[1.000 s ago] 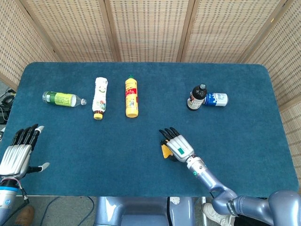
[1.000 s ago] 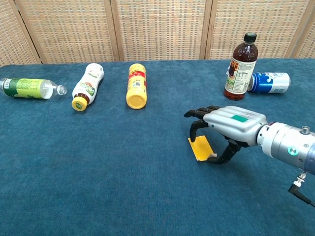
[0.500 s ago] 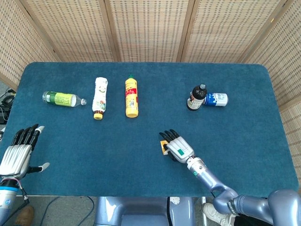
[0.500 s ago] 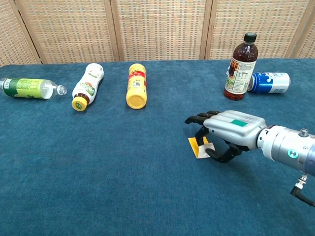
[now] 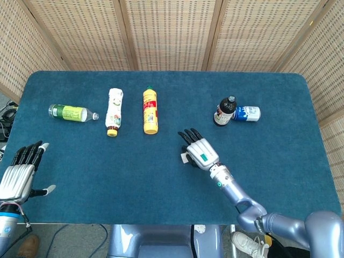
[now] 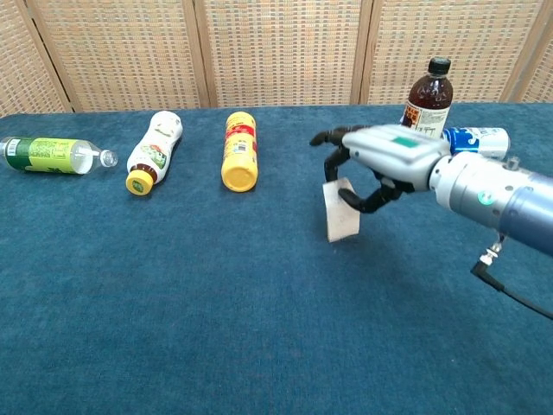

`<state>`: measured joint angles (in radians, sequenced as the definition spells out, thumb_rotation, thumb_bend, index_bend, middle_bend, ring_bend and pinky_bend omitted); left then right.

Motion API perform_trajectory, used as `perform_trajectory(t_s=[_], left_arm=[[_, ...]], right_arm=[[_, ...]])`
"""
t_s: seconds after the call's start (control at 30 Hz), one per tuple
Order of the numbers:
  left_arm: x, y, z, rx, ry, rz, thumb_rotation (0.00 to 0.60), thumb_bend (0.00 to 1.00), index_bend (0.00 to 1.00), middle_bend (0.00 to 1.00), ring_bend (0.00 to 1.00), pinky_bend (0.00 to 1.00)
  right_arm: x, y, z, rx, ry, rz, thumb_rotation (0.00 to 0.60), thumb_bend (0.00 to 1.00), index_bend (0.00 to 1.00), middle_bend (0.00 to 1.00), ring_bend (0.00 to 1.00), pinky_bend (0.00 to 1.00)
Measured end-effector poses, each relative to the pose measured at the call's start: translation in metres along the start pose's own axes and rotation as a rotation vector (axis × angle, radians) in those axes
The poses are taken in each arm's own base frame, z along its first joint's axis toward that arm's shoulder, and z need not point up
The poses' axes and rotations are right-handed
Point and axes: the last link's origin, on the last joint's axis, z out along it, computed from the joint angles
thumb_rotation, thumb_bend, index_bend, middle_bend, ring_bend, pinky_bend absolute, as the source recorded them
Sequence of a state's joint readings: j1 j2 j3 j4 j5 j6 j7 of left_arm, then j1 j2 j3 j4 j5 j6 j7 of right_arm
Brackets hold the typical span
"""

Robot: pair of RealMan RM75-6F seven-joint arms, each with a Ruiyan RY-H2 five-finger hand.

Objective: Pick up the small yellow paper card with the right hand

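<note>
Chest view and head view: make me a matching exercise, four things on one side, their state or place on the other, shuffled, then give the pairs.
Things
1. paper card
2. brown bottle
3. yellow bottle
4. left hand

States
A. standing upright beside the blue can
B. open, holding nothing, at the near left edge of the table
C. held off the table by the right hand
D. lying on its side between the white bottle and the right hand

Pairs: 1-C, 2-A, 3-D, 4-B
</note>
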<state>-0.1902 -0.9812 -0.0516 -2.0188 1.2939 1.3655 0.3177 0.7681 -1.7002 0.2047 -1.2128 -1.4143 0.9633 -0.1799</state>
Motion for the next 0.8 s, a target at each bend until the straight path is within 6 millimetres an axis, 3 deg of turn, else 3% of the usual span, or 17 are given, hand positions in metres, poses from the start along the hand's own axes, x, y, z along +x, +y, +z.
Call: perform_trajectory(t_s=[0.17, 0.37, 0.57, 0.8], left_arm=[[0.002, -0.002, 0.000, -0.001, 0.000, -0.011, 0.600, 0.00, 0.00, 0.00, 0.00, 0.00], [0.005, -0.002, -0.001, -0.018, 0.001, -0.024, 0.600, 0.00, 0.00, 0.00, 0.00, 0.00], [0.006, -0.005, -0.001, -0.018, -0.002, -0.028, 0.600, 0.00, 0.00, 0.00, 0.00, 0.00], [0.005, -0.005, 0.001, -0.019, -0.012, -0.026, 0.600, 0.00, 0.00, 0.00, 0.00, 0.00]], right_arm=[[0.045, 0.010, 0.016, -0.028, 0.126, -0.008, 0.600, 0.57, 0.81, 0.05, 0.00, 0.00], [0.070, -0.005, 0.016, -0.019, 0.117, 0.192, 0.600, 0.56, 0.82, 0.05, 0.00, 0.00], [0.069, -0.026, 0.014, -0.026, -0.113, 0.611, 0.600, 0.56, 0.84, 0.05, 0.00, 0.00], [0.055, -0.061, 0.021, 0.001, -0.320, 0.866, 0.600, 0.56, 0.85, 0.05, 0.00, 0.00]])
